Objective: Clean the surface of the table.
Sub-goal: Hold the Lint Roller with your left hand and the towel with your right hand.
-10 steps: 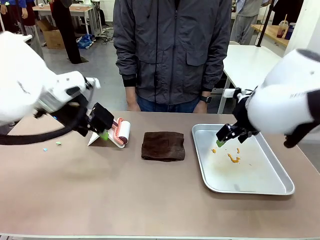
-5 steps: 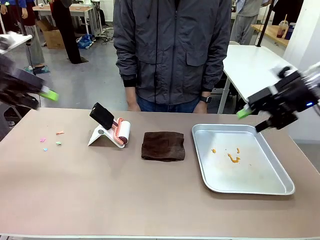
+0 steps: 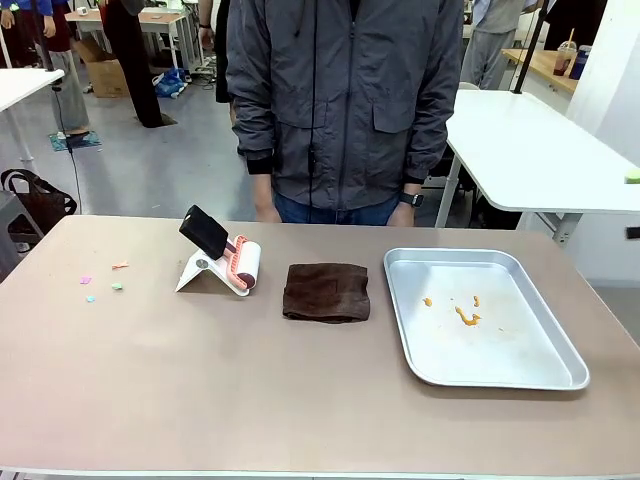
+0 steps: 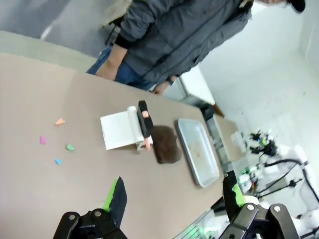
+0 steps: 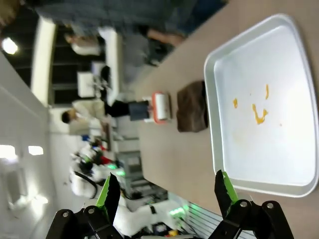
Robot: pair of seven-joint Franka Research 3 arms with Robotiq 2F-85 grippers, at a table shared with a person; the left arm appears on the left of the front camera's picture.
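Observation:
The tan-brown table (image 3: pixel 200 380) carries several small coloured paper scraps (image 3: pixel 100 282) near its left end. In the left wrist view the scraps (image 4: pixel 59 142) lie far below my left gripper (image 4: pixel 174 196), which hangs high over the table (image 4: pixel 75 189), open and holding nothing. My right gripper (image 5: pixel 166 191) is also open and bare, raised well above the metal tray (image 5: pixel 304 64). Orange smears (image 3: pixel 465 315) mark the tray's floor, and the right wrist view shows these smears (image 5: pixel 257 113) too.
A lint roller on a white stand (image 3: pixel 225 262) sits left of centre, with a folded brown cloth (image 3: pixel 326 291) beside it and the metal tray (image 3: pixel 392 300) on the right. A person in a grey jacket (image 3: pixel 345 100) stands at the far edge. White tables stand behind.
Both arms have pulled back and up, out of the front view: the left from beside the lint roller, the right from over the tray. Both grippers stay open.

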